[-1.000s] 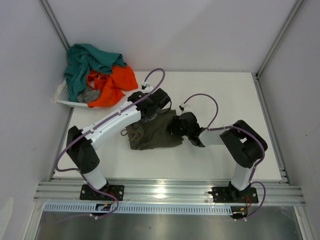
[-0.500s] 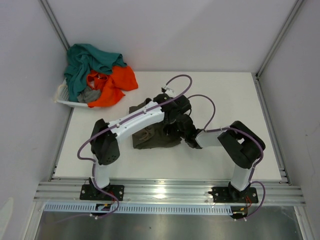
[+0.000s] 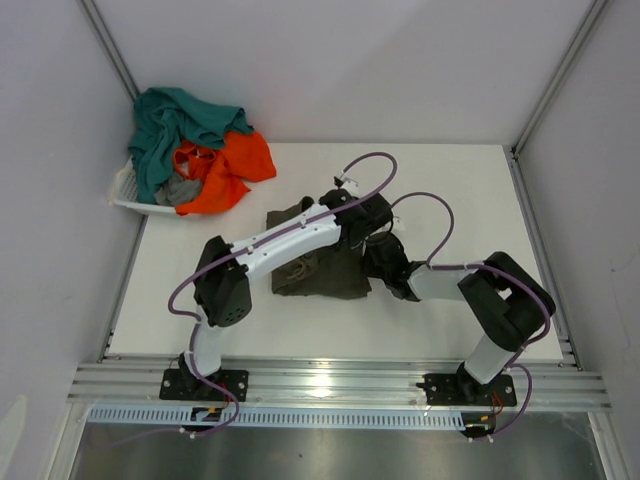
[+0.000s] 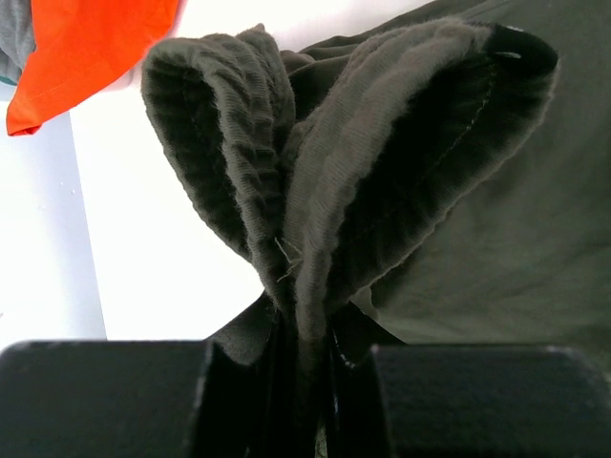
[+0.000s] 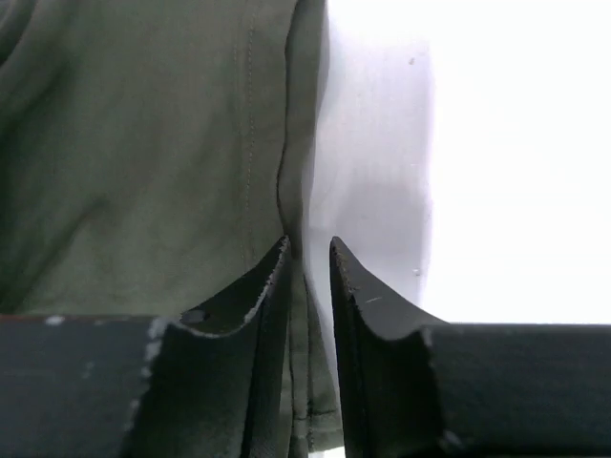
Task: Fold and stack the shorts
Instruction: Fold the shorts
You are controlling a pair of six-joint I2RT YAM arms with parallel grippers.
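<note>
Pinching olive shorts (image 4: 401,191) in left tool (image 4: 305,382), contact hidden by folds

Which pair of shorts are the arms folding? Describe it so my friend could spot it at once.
Look at the white table. Near its middle, away from the basket at the far left corner, lies a single pair of shorts. It is dark olive green, while the heap in the basket is teal, orange and grey.
</note>
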